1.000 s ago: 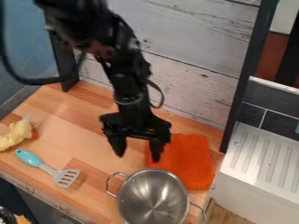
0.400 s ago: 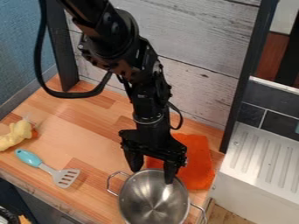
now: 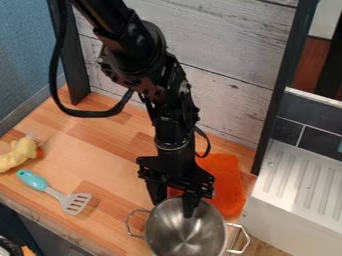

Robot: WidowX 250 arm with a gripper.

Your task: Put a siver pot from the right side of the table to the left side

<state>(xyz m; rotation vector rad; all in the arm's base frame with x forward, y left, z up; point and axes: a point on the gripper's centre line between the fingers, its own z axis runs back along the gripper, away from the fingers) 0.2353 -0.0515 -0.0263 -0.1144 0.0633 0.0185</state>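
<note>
closing unevenly on the rim could skid or tip the pot (image 3: pixel 179 236) — it sits by the table's (image 3: pixel 100 145) near right edge, the gripper (image 3: pixel 173 209) parted, one finger inside.

Silver pot (image 3: pixel 185 235) at lower centre, orange cloth (image 3: pixel 226 185), pale yellow toy (image 3: pixel 19 154) at left, turquoise-handled spatula (image 3: pixel 53 191)

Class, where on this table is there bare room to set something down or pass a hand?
The widest bare patch of table lies between the spatula, the toy, the plank wall and the gripper. A narrower one separates spatula and pot. It is crowded at the right, where pot, gripper and orange cloth bunch together.
</note>
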